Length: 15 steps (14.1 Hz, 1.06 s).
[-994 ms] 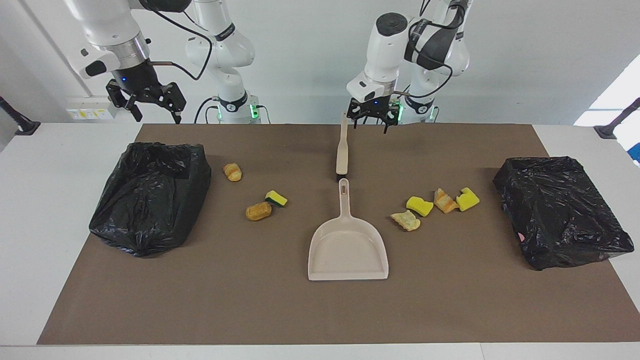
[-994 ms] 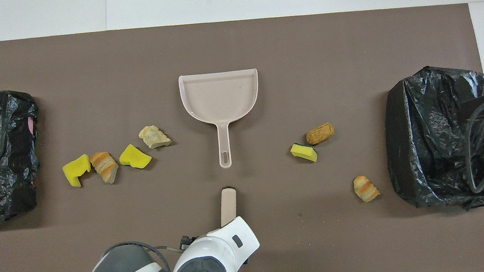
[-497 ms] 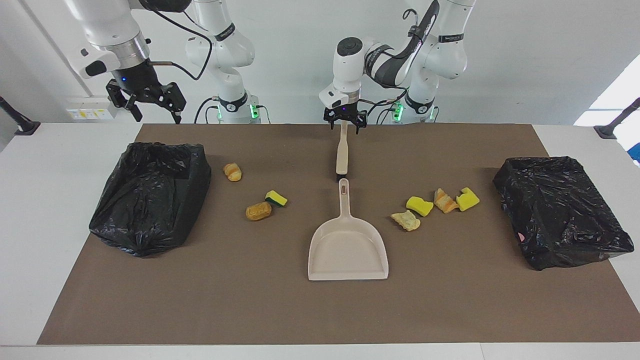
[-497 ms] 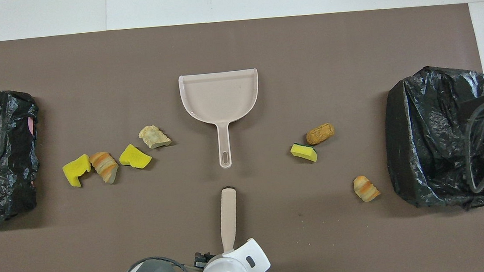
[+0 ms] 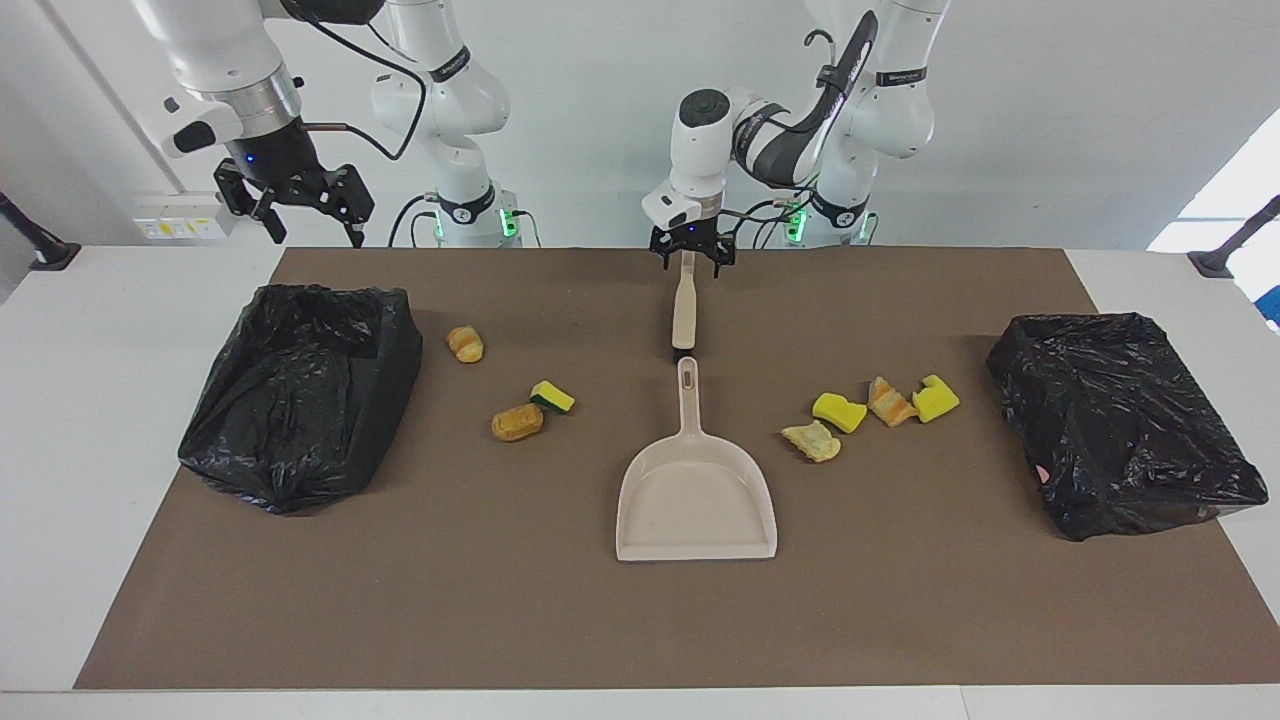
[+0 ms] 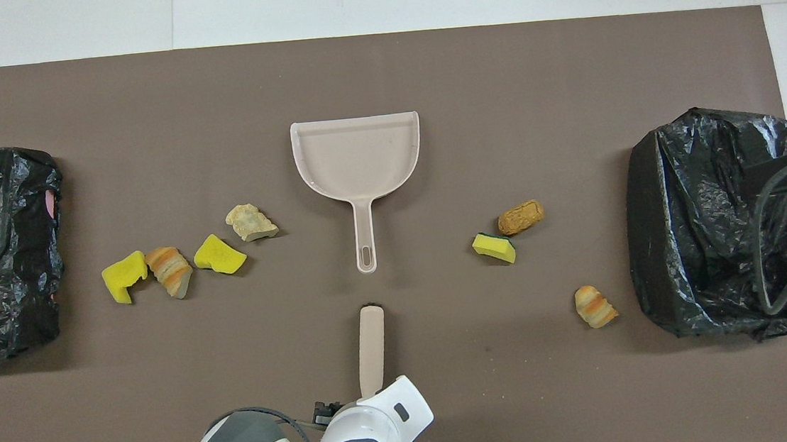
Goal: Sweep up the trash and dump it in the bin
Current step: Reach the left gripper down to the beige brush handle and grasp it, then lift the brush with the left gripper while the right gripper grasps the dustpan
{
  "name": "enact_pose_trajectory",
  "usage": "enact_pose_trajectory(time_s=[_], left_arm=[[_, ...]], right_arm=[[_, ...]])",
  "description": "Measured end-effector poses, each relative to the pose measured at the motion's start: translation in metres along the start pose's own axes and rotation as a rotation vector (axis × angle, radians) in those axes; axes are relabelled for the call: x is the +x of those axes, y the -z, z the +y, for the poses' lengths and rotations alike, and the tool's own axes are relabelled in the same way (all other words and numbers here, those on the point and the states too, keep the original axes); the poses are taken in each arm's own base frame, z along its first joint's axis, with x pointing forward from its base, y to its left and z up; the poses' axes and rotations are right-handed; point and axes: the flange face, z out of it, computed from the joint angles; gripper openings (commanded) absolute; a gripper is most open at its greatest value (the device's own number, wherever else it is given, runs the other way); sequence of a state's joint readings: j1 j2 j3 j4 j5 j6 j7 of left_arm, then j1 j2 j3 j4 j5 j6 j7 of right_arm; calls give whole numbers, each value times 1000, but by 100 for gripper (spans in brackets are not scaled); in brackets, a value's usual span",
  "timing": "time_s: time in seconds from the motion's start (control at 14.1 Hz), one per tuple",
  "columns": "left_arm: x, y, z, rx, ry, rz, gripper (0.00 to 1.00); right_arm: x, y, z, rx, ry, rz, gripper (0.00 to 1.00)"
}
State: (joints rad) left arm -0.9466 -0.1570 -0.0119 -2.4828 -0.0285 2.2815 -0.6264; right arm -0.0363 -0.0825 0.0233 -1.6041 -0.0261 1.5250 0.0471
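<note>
The trash lies in two groups on the brown mat. Two yellow sponge chunks [image 5: 838,411] [image 6: 220,255], a striped bread piece [image 5: 888,401] and a pale bread piece [image 5: 812,441] lie toward the left arm's end. A croissant bit [image 5: 465,343], a green-faced sponge [image 5: 552,397] and a brown bread piece [image 5: 517,422] lie toward the right arm's end. Each end of the mat has a black-bagged bin [image 5: 300,390] [image 5: 1120,420]. My left gripper [image 5: 691,255] stands open astride the end of the beige brush handle [image 5: 684,305] [image 6: 370,347]. My right gripper [image 5: 315,232] hangs open, high over its own end's bin.
The beige dustpan [image 5: 697,500] [image 6: 357,156] lies flat at mid-mat, its handle pointing at the brush. The mat [image 5: 900,600] ends short of the white table edge.
My left gripper came down toward the brush handle and now sits over its end, fingers on either side. The right arm has held still.
</note>
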Motion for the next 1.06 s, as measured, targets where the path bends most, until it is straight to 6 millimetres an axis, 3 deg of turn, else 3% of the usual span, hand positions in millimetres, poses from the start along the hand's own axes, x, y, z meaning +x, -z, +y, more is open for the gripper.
enact_pose_trajectory(time_s=[0.07, 0.14, 0.28, 0.5, 0.78, 1.06], left_arm=[[0, -1, 0, 1, 0, -1, 49], [0, -1, 0, 1, 0, -2, 22], [0, -1, 0, 3, 0, -5, 0], [-1, 1, -1, 24, -4, -24, 0], [11, 17, -7, 27, 20, -30, 0], [36, 56, -38, 14, 88, -22, 0]], right_arm=[[0, 0, -5, 0, 10, 0, 100], [-1, 0, -13, 0, 25, 0, 100], [-2, -3, -24, -2, 45, -21, 100], [7, -7, -33, -3, 61, -42, 100], [38, -25, -64, 9, 114, -51, 100], [62, -46, -78, 39, 128, -32, 100]])
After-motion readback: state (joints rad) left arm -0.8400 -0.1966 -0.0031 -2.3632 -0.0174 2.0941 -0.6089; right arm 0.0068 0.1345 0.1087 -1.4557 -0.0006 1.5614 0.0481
